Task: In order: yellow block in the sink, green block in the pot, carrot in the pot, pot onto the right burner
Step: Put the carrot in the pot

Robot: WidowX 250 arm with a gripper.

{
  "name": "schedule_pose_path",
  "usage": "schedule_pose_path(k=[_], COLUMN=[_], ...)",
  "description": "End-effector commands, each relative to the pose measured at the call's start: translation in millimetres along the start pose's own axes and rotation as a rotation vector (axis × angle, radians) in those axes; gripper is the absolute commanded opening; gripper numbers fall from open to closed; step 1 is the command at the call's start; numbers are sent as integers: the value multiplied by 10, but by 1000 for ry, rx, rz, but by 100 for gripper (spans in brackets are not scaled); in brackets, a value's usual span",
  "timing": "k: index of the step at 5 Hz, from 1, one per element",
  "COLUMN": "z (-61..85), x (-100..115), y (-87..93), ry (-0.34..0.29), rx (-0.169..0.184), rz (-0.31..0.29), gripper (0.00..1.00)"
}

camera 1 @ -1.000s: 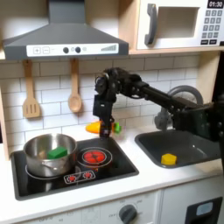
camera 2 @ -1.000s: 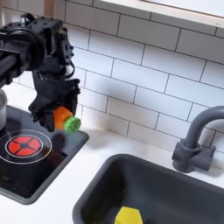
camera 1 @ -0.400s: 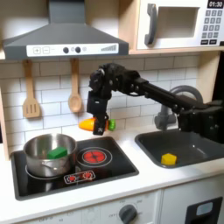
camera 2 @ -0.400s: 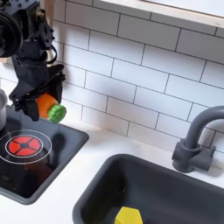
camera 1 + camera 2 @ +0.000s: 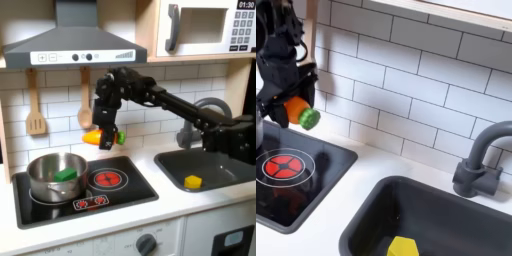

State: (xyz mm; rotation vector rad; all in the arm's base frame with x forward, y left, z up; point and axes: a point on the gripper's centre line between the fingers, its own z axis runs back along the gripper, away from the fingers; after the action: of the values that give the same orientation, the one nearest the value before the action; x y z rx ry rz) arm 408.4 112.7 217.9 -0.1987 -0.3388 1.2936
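While the gripper (image 5: 103,133) hangs in the air above the stove (image 5: 130,190), its jaws are closed on the carrot (image 5: 99,137), which lies across them with the orange body on one side and the green leafy tip (image 5: 308,118) on the other. In the first exterior view the carrot is up and to the right of the pot (image 5: 56,176), above the gap between the pot and the red burner (image 5: 107,179), so it is not yet over the pot opening. The green block (image 5: 66,173) already lies inside the pot, and the yellow block (image 5: 193,181) rests at the bottom of the sink (image 5: 222,158), so I judge the third step is now in hand. The carrot looks like a light, stiff toy with a smooth, tapered body, so it could slip or turn between the jaws if they hold near the thin end; a hold across the thick middle part, as it seems to be now, is the safer place. The pot looks rigid and shiny, probably heavier than the toys, and for sliding it I think a push or a grip at the rim would work best.
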Motion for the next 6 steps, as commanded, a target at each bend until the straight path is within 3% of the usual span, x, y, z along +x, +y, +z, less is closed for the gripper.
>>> schedule_pose_path(k=[1,3,4,6], z=[173,192,102,52], x=[262,400,512,678], y=[-29,5,70,153], ry=[-40,-55,-63,-75], rx=[-33,-34,-8,6], rz=[48,78,106,173], gripper=[0,0,0,0])
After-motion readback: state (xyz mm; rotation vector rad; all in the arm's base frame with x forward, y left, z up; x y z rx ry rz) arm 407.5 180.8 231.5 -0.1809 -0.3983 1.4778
